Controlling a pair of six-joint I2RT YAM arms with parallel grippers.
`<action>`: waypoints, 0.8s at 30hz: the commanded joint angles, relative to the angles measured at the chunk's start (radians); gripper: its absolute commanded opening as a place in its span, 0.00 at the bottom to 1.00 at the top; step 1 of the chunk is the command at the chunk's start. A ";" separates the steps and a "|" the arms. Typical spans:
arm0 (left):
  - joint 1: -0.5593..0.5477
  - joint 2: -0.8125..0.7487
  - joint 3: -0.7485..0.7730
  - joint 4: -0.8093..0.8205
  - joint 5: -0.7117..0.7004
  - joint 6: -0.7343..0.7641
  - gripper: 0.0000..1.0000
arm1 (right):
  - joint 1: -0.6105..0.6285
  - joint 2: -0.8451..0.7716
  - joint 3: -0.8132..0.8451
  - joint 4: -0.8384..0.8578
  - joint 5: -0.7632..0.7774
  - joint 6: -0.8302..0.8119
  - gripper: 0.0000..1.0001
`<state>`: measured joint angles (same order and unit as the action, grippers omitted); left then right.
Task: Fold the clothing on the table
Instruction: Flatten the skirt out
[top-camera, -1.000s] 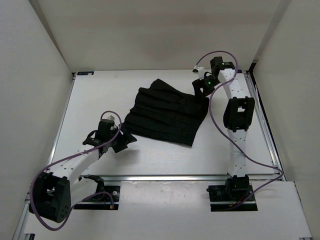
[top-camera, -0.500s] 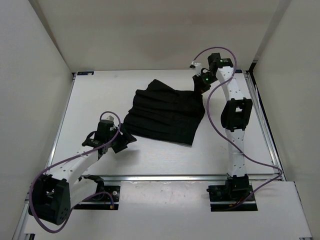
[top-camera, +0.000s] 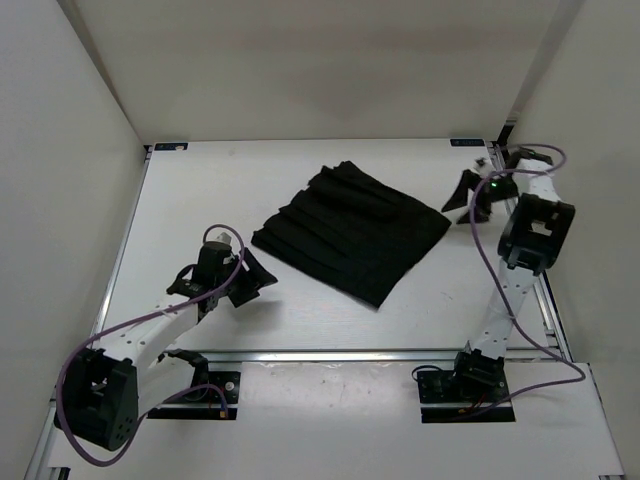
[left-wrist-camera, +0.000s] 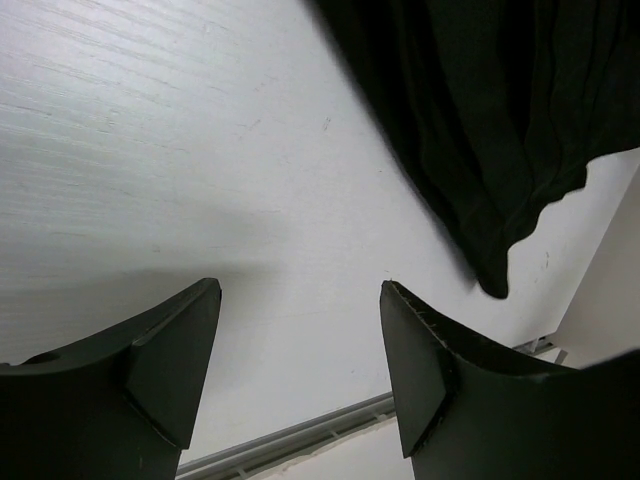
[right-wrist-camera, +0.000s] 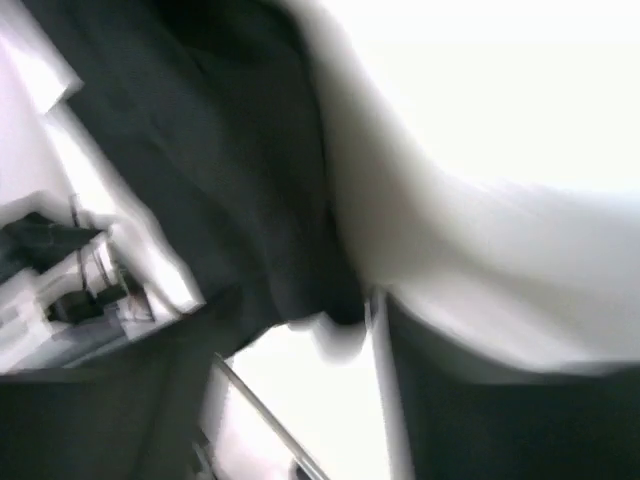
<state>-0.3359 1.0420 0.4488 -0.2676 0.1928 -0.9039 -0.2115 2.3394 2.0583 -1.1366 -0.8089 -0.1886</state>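
Folding seemed unstarted: the black pleated fabric garment (top-camera: 350, 232) lay spread on the white flat desk (top-camera: 200, 190). The left tool (top-camera: 256, 285) gaped wide, the right tool (top-camera: 472, 198) stood parted, both empty; next, grip near corners.

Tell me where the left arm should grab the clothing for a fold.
Probably the left corner of the clothing, coming in from the near-left, where the left gripper hovers with fingers open. That corner lies flat and thin on the table, closest to that arm.
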 joint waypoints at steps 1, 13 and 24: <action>-0.011 -0.037 -0.012 0.022 -0.024 -0.030 0.76 | -0.123 -0.038 -0.069 0.031 0.316 0.078 0.81; -0.397 0.404 0.514 -0.131 -0.115 0.304 0.99 | -0.002 -0.078 -0.026 0.080 0.291 -0.120 0.99; -0.454 0.536 0.363 0.320 -0.058 -0.182 0.99 | 0.009 -0.208 -0.252 0.263 0.226 -0.074 0.99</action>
<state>-0.7670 1.5955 0.8276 -0.0906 0.1349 -0.9302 -0.2161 2.2402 1.8507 -0.9428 -0.5732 -0.2390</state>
